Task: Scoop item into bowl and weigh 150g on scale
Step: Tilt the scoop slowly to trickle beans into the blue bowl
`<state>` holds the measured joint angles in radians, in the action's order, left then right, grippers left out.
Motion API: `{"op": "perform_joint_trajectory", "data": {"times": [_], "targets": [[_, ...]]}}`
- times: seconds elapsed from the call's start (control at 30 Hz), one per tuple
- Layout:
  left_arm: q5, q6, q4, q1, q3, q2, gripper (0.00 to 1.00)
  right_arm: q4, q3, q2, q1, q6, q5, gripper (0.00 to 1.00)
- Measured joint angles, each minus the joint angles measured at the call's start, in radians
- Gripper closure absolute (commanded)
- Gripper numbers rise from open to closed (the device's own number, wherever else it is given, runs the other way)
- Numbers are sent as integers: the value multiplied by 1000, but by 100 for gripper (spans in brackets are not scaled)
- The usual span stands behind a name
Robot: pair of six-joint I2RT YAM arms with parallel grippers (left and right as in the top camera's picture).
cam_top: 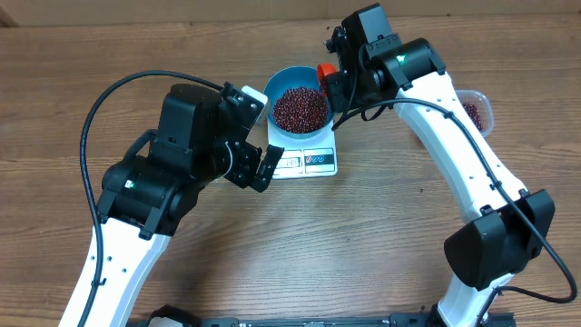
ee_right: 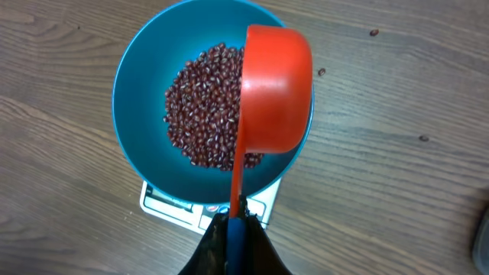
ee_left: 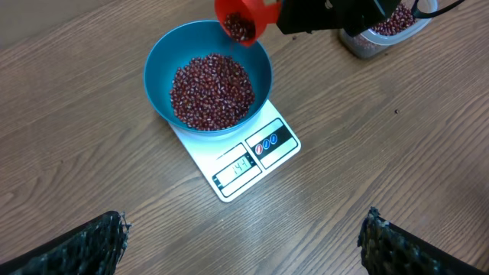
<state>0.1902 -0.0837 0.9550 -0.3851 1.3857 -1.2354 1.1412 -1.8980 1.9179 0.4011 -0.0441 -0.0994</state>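
Observation:
The blue bowl (cam_top: 275,91) stands on the white scale (cam_top: 313,162) and holds a maroon heap of beans (cam_top: 300,109). My right gripper (cam_top: 338,86) is shut on the handle of a red scoop (cam_top: 325,71), which is tilted over the bowl's far rim. From the left wrist, the scoop (ee_left: 244,19) still has beans in it above the bowl (ee_left: 164,61). From the right wrist, the scoop's red back (ee_right: 276,92) covers part of the beans (ee_right: 202,107). My left gripper (cam_top: 259,168) hangs open just left of the scale's display, its fingers (ee_left: 84,248) wide apart over bare wood.
A clear plastic tub (cam_top: 477,111) with more beans sits at the right, behind the right arm. A few stray beans (ee_right: 373,33) lie on the wooden table beyond the bowl. The scale's display (ee_left: 235,168) shows digits too blurred to read.

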Motion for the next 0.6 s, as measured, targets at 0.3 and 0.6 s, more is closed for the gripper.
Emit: {"op": "perform_joint_trajectory", "data": {"times": [0.3,0.6], "targets": [[0,0,0,0,0,0,0,-46,0,0,0,68,3,96],[0,0,0,0,0,0,1,-56,0,0,0,98,11,96]]}}
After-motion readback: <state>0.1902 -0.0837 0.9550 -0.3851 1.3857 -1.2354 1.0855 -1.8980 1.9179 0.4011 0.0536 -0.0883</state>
